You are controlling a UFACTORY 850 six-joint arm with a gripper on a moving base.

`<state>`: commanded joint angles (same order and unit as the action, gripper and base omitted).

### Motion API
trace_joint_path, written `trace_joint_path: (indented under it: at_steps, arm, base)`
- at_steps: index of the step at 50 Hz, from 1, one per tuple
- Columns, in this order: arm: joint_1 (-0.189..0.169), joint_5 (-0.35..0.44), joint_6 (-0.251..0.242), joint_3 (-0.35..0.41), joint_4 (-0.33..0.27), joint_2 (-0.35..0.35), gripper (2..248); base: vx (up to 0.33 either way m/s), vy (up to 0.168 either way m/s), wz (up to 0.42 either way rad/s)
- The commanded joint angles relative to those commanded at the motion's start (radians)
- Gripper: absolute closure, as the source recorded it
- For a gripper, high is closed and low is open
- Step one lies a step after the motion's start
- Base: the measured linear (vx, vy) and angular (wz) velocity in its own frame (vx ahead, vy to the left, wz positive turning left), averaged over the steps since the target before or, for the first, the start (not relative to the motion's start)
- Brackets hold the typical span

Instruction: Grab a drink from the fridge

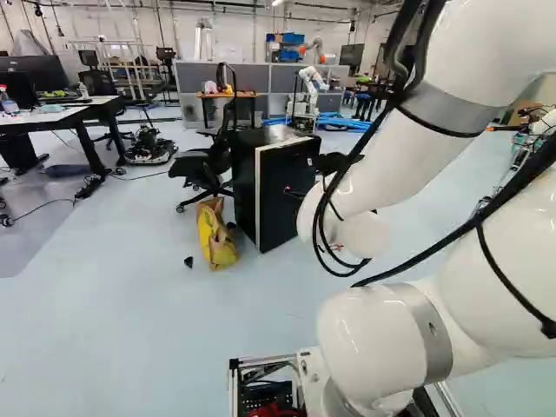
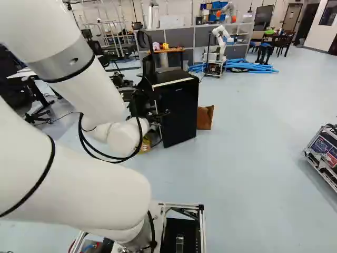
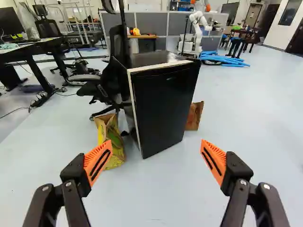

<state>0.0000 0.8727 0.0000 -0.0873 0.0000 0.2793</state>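
Lab bkgd: chair, bags, desk, tubes

Blk office chair on floor, yellow/brown bag nr its base. Separate brown bag or board, can't tell which. Desk w/ monitor at L of L base view; wheeled unit on floor nr it. Farther back: grey partitions, wood-top table w/ small pink + yellow items, another robot, blue tubes beside it on floor. Metal-framed box at R edge of R base view.
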Motion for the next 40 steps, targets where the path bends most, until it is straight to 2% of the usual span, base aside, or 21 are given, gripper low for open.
trace_joint_path:
  at_steps: [40]
  arm:
    - [0.000, 0.000, 0.000, 0.000, 0.000, 0.000, 3]
  base:
    - [-0.002, 0.001, -0.003]
